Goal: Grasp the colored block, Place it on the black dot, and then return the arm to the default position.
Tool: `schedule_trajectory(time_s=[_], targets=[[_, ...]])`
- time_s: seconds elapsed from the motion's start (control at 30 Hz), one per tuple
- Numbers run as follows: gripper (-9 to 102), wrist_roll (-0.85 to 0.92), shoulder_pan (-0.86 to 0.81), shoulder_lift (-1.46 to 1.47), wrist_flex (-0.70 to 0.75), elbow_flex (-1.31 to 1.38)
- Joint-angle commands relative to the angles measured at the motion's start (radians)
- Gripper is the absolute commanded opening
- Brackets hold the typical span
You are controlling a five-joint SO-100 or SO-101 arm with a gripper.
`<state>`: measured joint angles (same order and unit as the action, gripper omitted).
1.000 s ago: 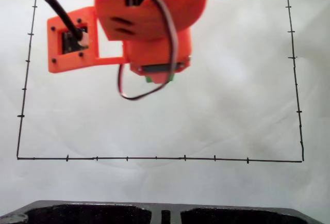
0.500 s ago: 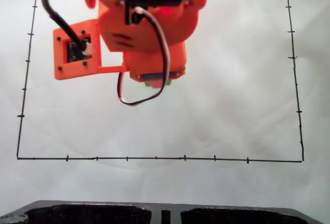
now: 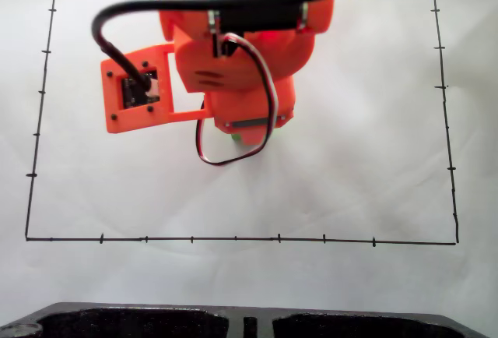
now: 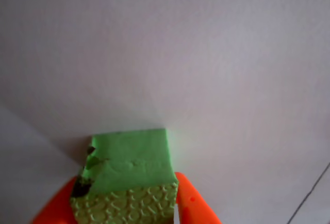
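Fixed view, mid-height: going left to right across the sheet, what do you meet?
Left drawn border line → orange camera plate → orange arm body with the green block peeking beneath → right drawn border line.

In the wrist view, the gripper (image 4: 126,203) is letting go of a green block (image 4: 129,175) at the bottom of the picture, with orange fingers (image 4: 196,206) opening at its left and right sides. The block's near face is showing a crackled texture. White paper (image 4: 165,53) is lying beneath, and a thin black line (image 4: 309,195) is crossing the lower right corner.
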<state>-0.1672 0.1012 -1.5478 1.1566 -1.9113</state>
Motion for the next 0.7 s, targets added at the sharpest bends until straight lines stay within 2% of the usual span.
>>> schedule_trajectory(time_s=[0.0, 0.4, 0.67], targets=[[25, 0.005, 0.006, -0.035, 0.009, -0.006], [34, 0.072, 0.012, -0.29, 0.147, -0.038], [30, 0.193, -0.006, -0.548, 0.255, -0.06]])
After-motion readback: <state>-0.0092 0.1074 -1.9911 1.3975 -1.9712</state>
